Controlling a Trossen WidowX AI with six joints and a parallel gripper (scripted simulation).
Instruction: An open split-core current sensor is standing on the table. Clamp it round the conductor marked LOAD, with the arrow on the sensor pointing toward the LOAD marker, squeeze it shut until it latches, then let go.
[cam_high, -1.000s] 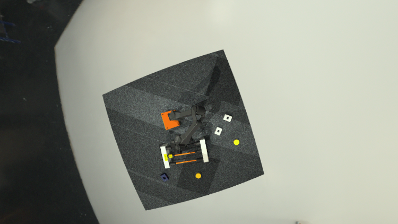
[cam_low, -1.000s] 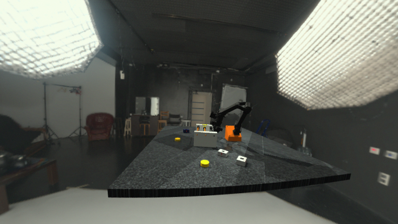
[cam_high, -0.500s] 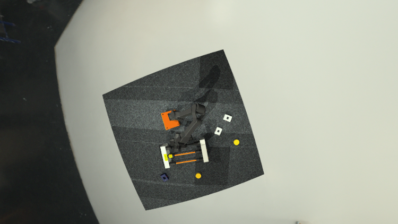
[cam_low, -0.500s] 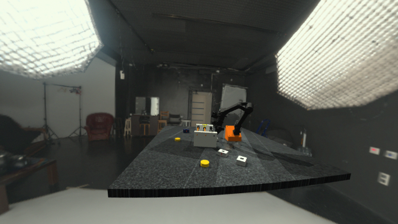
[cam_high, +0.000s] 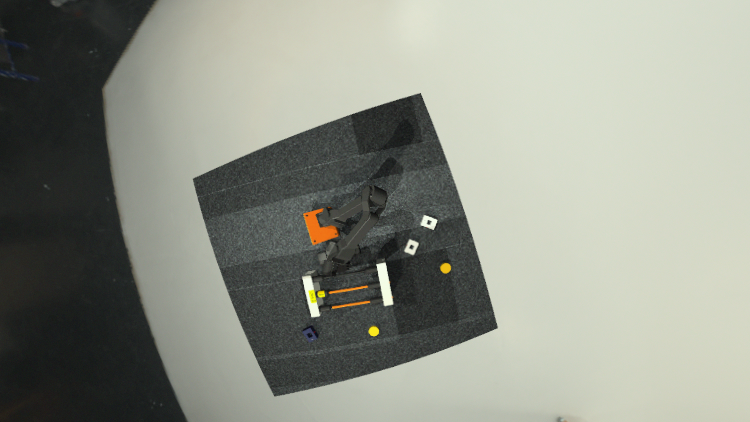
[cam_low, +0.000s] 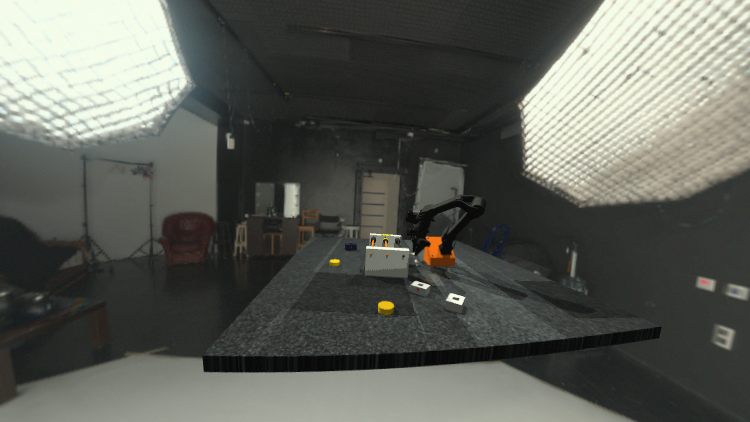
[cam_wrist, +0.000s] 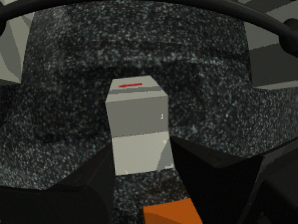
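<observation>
1. The gripper (cam_high: 328, 266) (cam_low: 418, 248) (cam_wrist: 141, 147) is closed on the pale sensor (cam_wrist: 139, 117), which is seen between its fingers, with the dark mat-like surface beyond.
2. The black conductor (cam_high: 361, 271) (cam_wrist: 225, 10) is noted on the side away from the orange base (cam_high: 313, 230) (cam_low: 439, 258) (cam_wrist: 170, 212), crossing the top of the wrist view.
3. The governing relation is judged to be arrow against marker. The red arrow (cam_wrist: 131, 85) appears to be pointed left in the wrist view; the panel with the yellow label (cam_high: 312, 296) (cam_low: 386, 235) is inferred to lie rightward. If LOAD is marked there, a half-turn is required.
4. Further outward, the middle orange conductor (cam_high: 348, 289) is aligned with the yellow sleeve (cam_high: 320, 293); it is provisionally taken as the target.
5. The lettering cannot be read. The sensor is hidden by the arm from above; its opening and finger contact cannot be verified.
</observation>
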